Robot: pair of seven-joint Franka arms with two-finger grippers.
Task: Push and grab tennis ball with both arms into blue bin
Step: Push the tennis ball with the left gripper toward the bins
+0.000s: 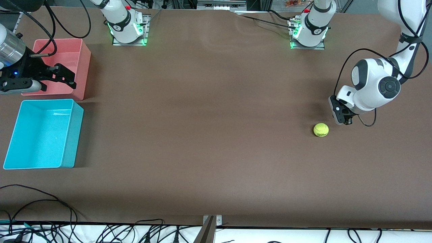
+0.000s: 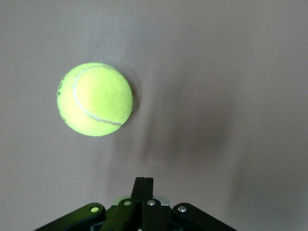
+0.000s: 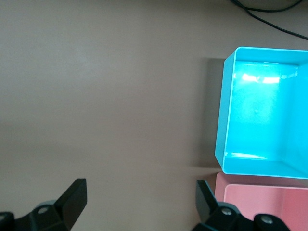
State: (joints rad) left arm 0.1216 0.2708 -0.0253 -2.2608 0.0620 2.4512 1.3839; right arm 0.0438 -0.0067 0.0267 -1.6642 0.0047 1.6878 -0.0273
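Brown worktop (image 1: pixel 209 135) carries the tennis ball (image 1: pixel 321 130) toward the left arm's end, well apart from the blue bin (image 1: pixel 44 135) at the right arm's end. Left gripper (image 1: pixel 341 116) sits just beside the ball, jaws pressed fully together, holding nothing. Right gripper (image 1: pixel 62 76) hangs over bare worktop next to the pink bin (image 1: pixel 72 59), which stands beside the blue bin, farther from the front camera; its jaws are spread wide and hold nothing.
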